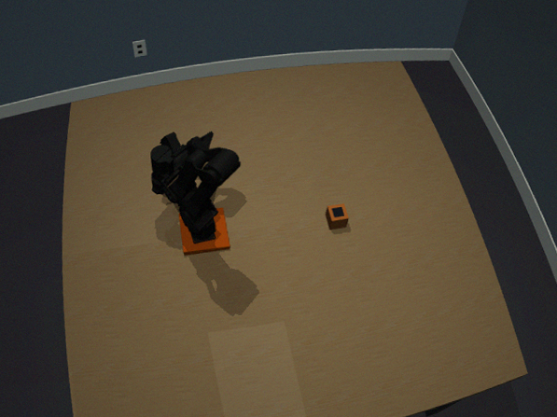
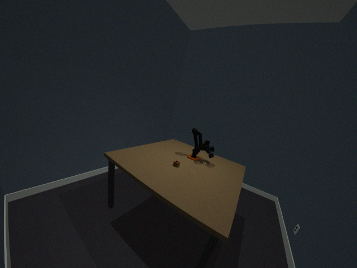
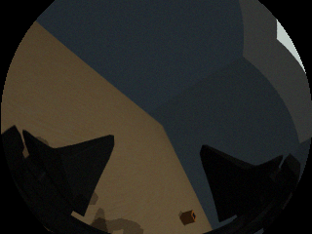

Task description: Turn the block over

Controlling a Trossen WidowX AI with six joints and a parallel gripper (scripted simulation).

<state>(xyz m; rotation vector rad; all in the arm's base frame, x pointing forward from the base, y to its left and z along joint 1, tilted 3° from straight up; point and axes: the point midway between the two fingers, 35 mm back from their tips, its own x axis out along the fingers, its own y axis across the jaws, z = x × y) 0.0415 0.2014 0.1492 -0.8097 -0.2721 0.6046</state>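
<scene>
The orange block [image 1: 337, 222] [image 2: 175, 163] [image 3: 186, 217] rests on the table [image 1: 370, 292] [image 2: 184, 184] [image 3: 73, 88], with its dark square mark [image 1: 337, 211] facing up. My gripper [image 1: 191, 135] [image 2: 212, 152] [image 3: 159, 146] is open, its two black fingers wide apart with nothing between them. It is held above the table near the arm's base, far from the block. In the wrist view the block is small, low in the picture, between the fingers' directions but far beyond them. The block's underside is hidden.
The arm stands on an orange base plate [image 1: 222, 242] [image 2: 189, 157], to the left of the block in the top view. Shadows of the arm fall on the table around the base. Dark blue walls stand beyond the table edges.
</scene>
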